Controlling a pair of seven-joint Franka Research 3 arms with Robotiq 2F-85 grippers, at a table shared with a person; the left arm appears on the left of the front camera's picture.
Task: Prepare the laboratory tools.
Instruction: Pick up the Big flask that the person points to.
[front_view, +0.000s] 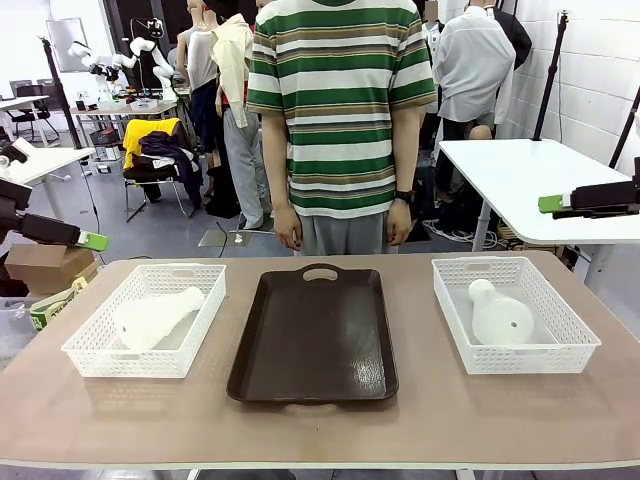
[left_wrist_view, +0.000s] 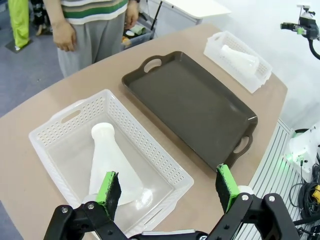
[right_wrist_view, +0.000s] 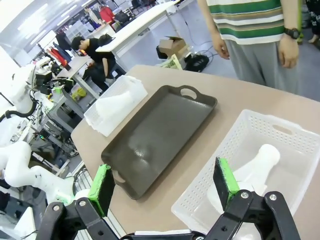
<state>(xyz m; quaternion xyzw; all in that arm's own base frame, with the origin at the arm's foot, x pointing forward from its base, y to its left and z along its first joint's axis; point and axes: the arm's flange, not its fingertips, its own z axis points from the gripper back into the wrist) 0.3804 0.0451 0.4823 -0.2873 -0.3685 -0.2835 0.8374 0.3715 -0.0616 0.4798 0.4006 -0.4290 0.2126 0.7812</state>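
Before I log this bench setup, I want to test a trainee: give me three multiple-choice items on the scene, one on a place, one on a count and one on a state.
1. Where is the dark tray?
A. Between the left basket and the right basket
B. Inside a basket
C. On the floor

2. How many flasks are on the table?
A. One
B. Two
C. Four

3. How do the flasks sit?
A. Upright
B. Lying on their sides
C. Stacked on the tray

Answers:
1 A: the tray lies mid-table with a basket on each side.
2 B: there is one flask in each basket.
3 B: each rests on its side on its basket's floor.
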